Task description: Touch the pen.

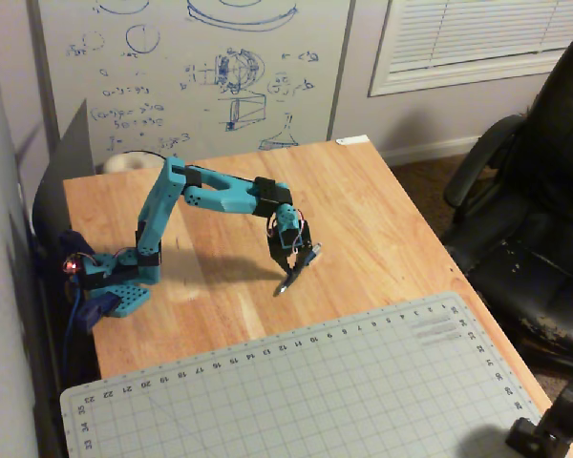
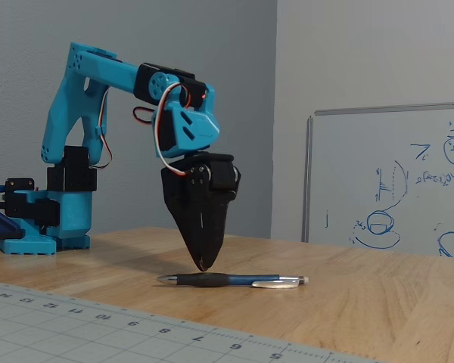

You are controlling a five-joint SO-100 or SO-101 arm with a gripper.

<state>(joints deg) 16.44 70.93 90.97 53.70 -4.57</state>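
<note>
Pen (image 2: 231, 280) lies flat on the wooden table (image 2: 378, 302), right under the black gripper (image 2: 203, 266). The gripper points straight down with its two fingers pressed together, holding nothing. Its tip sits just at the pen's dark grip, and I cannot tell if it touches. In a fixed view from above, the pen (image 1: 296, 270) sticks out past the gripper (image 1: 286, 268) on both sides.
</note>
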